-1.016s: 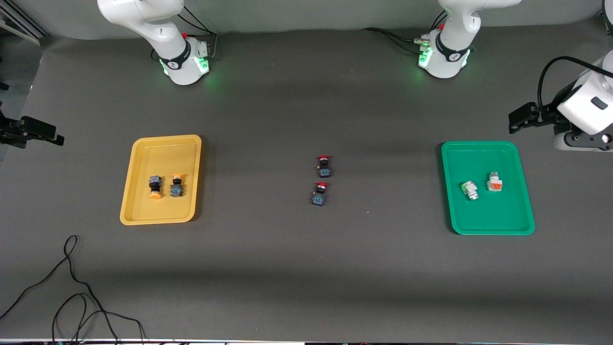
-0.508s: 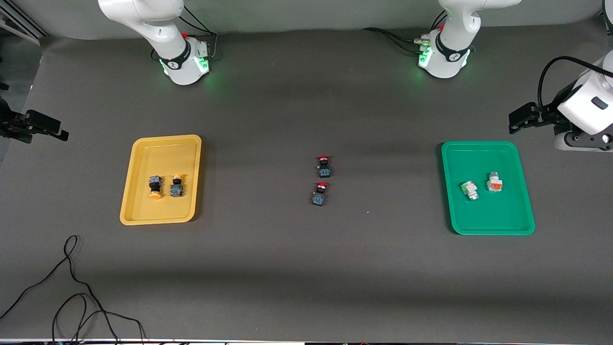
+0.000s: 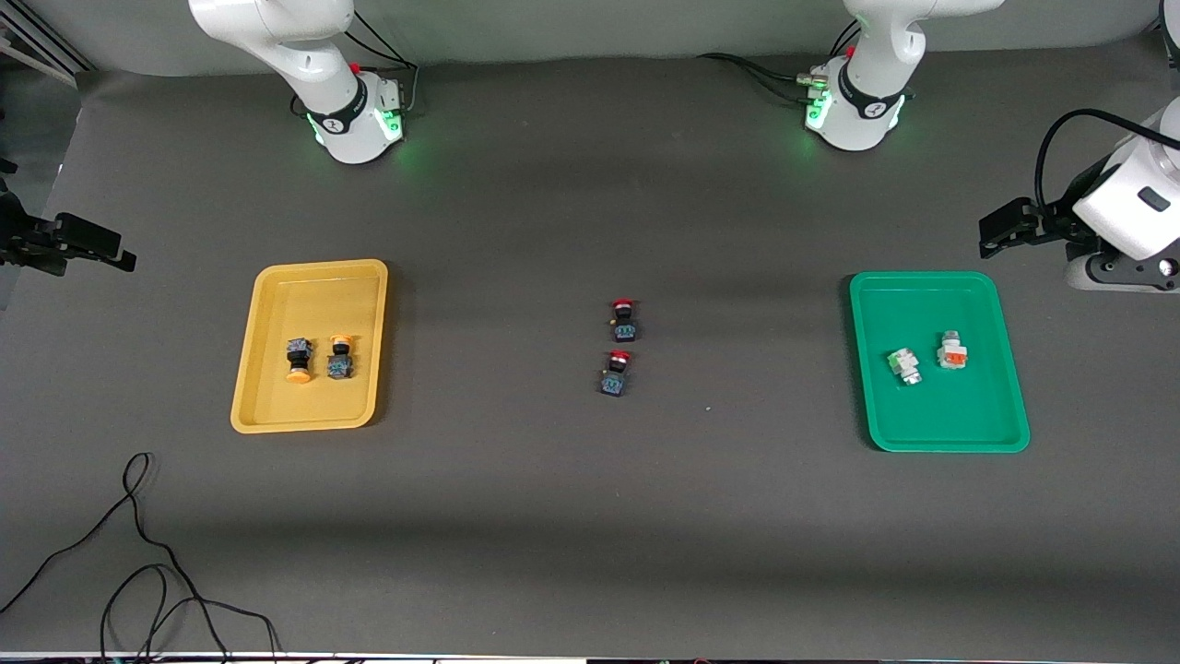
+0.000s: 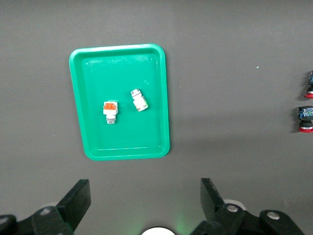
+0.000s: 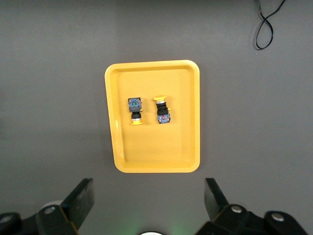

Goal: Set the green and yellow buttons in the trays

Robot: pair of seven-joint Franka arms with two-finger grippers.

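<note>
Two yellow-capped buttons (image 3: 316, 359) are lying in the yellow tray (image 3: 277, 417), two white buttons (image 3: 927, 359) in the green tray (image 3: 949, 441); sorting is looking finished. Left tool (image 4: 144, 205) and right tool (image 5: 149, 205) are hanging spread above their trays.

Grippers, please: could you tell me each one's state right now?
Left gripper: open, holding nothing.
Right gripper: open, holding nothing.

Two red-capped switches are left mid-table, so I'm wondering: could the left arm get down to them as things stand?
Probably yes. The two red-capped switches lie on bare table with nothing over them. The left hand is open and high, near the green tray. Reach can't be confirmed.
</note>
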